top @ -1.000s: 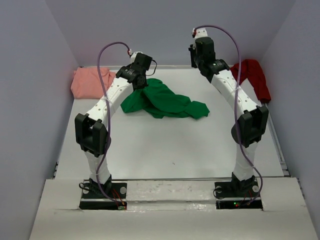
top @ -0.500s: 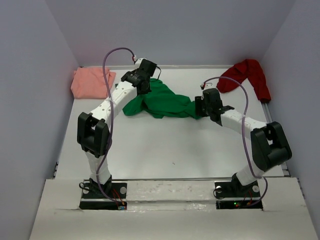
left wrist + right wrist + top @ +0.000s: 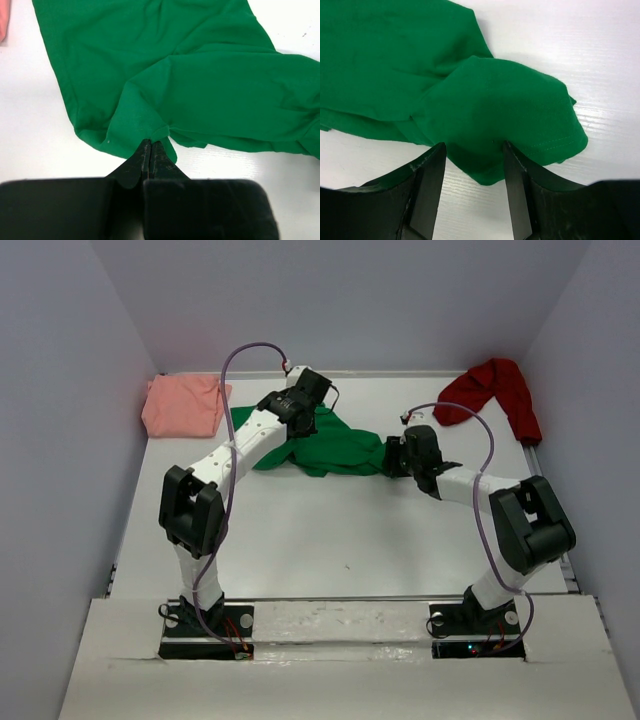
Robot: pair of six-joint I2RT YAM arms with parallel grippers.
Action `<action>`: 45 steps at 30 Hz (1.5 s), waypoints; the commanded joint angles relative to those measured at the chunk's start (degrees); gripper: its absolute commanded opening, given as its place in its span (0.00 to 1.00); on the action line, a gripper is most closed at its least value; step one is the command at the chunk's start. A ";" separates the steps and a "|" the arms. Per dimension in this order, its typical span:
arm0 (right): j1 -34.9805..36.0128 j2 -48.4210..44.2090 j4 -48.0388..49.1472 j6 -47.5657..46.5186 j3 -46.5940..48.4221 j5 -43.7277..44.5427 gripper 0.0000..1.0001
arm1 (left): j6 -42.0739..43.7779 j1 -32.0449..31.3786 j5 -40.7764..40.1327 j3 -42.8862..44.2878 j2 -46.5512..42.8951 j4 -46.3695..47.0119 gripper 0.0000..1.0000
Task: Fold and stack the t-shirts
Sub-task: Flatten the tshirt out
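Green t-shirt crumpled mid-table; salmon-pink t-shirt far-left (seemingly folded); dark red t-shirt heaped far-right.

Three t-shirts, two arms, one table

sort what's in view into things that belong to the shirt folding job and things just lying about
Belongs to the job: green t-shirt, left tool shut and empty above it, right tool open astride its right end; salmon-pink t-shirt; dark red t-shirt.
Just there: table; grey walls. No loose clutter shows.
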 commanded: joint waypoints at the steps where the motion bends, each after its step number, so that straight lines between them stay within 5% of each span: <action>1: 0.98 -0.01 5.05 0.68 -1.90 -0.38 0.55 | -0.63 -0.21 -1.72 0.36 -1.38 1.17 0.00; 7: 4.23 -2.03 4.52 0.95 -4.62 1.38 0.68 | -0.45 -0.39 -1.72 -0.08 -1.21 1.43 0.00; 13: 5.64 -2.74 2.32 2.61 -4.98 4.98 0.70 | -0.28 -0.39 -1.46 -0.61 -1.38 1.79 0.00; 16: 5.64 -1.69 2.06 2.88 -4.71 6.13 0.62 | -0.28 -0.48 -1.46 -0.87 -1.38 2.05 0.00; 21: 5.64 -0.02 1.35 3.93 -2.61 9.72 0.31 | -0.10 -0.48 -1.20 -1.13 -1.56 2.40 0.00; 28: 5.64 0.86 1.27 3.94 -1.46 13.33 0.52 | 0.25 -0.48 -0.93 -1.57 -1.65 2.93 0.00; 33: 5.64 2.35 0.31 3.14 0.20 13.42 0.56 | 0.25 -0.48 -0.84 -1.66 -1.56 3.10 0.00; 35: 5.64 3.32 0.30 2.97 1.17 13.25 0.49 | 0.25 -0.57 -0.84 -1.58 -1.47 3.10 0.00; 38: 5.64 4.55 0.22 3.14 1.87 12.98 0.16 | 0.43 -0.56 -1.02 -1.57 -1.56 3.02 0.00; 40: 5.64 4.99 0.30 3.49 2.14 12.98 0.03 | 0.51 -0.48 -1.11 -1.66 -1.65 3.10 0.00; 45: 5.64 3.43 0.39 3.49 1.71 14.20 0.00 | 0.60 -0.48 -1.11 -1.75 -1.38 3.19 0.00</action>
